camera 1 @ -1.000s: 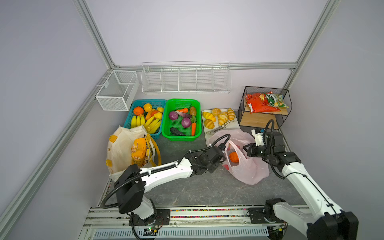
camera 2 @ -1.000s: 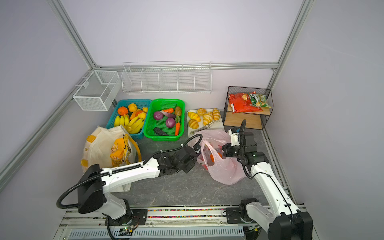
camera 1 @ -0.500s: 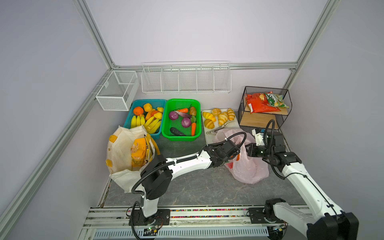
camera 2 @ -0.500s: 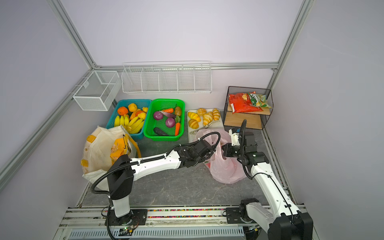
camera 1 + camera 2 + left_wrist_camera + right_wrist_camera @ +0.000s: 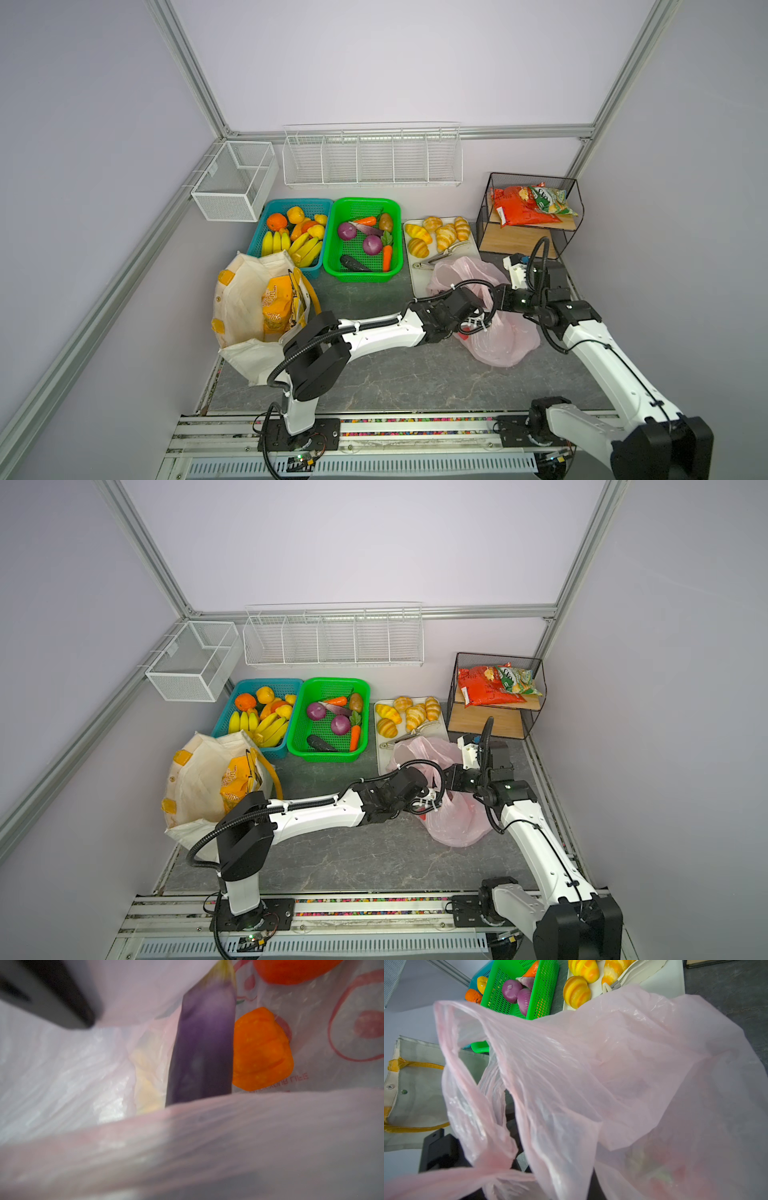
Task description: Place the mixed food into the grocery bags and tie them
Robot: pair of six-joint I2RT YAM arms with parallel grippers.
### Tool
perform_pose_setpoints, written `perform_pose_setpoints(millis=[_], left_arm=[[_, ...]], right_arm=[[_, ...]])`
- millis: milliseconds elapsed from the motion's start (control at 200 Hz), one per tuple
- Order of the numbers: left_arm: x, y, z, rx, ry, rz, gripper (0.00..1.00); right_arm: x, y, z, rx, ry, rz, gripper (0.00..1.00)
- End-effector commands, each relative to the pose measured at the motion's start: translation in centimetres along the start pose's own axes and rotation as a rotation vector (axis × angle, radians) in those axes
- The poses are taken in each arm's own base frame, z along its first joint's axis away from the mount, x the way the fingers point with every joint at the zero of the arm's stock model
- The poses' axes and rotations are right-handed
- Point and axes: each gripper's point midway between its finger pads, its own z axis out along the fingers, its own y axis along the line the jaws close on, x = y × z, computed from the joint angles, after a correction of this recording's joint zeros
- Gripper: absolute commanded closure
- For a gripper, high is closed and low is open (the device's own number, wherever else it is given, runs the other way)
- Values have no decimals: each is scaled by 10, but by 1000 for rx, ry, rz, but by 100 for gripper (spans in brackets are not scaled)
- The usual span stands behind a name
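Step in hand: loading veg into the pink bag (image 5: 505,347), near right of the table. Left gripper (image 5: 478,320) reaches across, nose inside the bag mouth. Left wrist view shows a dark purple eggplant (image 5: 203,1047) running straight away from the camera, with pumpkin (image 5: 261,1049) and tomato (image 5: 291,970) lying in the bag beyond it. Only one black finger (image 5: 62,995) shows, with film between it and the eggplant, so I can't tell if the jaws grip it or are off it. Right gripper (image 5: 498,298) is pinched tight on the bag's rim, holding the mouth up.

Canvas tote (image 5: 241,299) is near left, with an orange snack packet (image 5: 276,307) inside. Onions (image 5: 372,244) and a dark eggplant (image 5: 353,264) sit in the green basket (image 5: 332,270), far centre.

Next, my read: drop the eggplant clear and back the left arm out without dragging film, while the right holds the mouth open. Tying not started.
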Motion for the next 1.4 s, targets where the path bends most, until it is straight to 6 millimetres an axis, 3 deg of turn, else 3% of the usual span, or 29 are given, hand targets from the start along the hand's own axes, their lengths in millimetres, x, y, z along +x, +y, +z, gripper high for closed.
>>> perform_pose_setpoints(millis=[0, 170, 400, 560, 690, 1040, 1130, 1225, 1395], left_arm=[[-32, 5, 5, -13, -140, 58, 62], [-32, 10, 11, -59, -142, 22, 50], [-25, 18, -3, -99, -155, -83, 37], [-13, 21, -12, -117, -131, -152, 34], [-2, 25, -35, -130, -150, -261, 35], [29, -42, -100, 121, -268, -626, 38], [34, -50, -114, 155, -313, -766, 38], [49, -44, -121, 168, -343, -987, 38], [93, -12, -98, 117, -312, -1616, 30]], right_arm=[[-9, 7, -3, -29, -15, -1, 94], [-9, 3, -6, -7, -21, -8, 94], [-9, -3, -8, 16, -29, -7, 94], [-10, -5, -9, 23, -34, -6, 94], [-11, -9, -11, 42, -41, -5, 94], [-19, -11, -10, 39, -68, 16, 94], [-19, -11, -9, 35, -71, 19, 94], [-20, -10, -9, 28, -75, 19, 94], [-20, -10, -7, 18, -79, 22, 94]])
